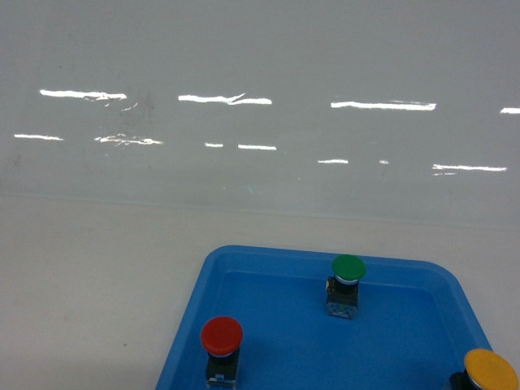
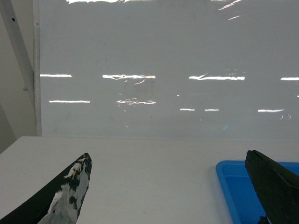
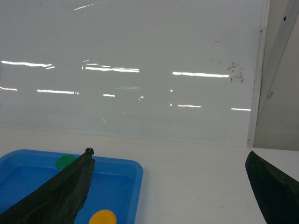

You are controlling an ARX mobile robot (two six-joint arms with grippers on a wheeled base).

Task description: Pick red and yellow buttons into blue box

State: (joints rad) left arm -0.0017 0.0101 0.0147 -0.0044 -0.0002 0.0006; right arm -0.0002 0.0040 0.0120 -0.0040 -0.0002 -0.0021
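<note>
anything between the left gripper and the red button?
Nothing visible. The left gripper is open above bare white table, beside the shallow blue tray. The red button stands at the tray's front-left, nothing next to it; the green button sits further back. Only the tray's low rim lies between.

Red button [image 1: 222,336] and yellow button [image 1: 490,370] stand upright, well apart.

This looks like a lab or test bench rather than a home: a plain white tabletop [image 1: 81,284] backed by a glossy white wall panel [image 1: 260,65] that mirrors rows of strip ceiling lights (a metal-framed edge [image 3: 256,84] shows at its side), with a shallow blue plastic tray [image 1: 188,325] of industrial pushbuttons.
</note>
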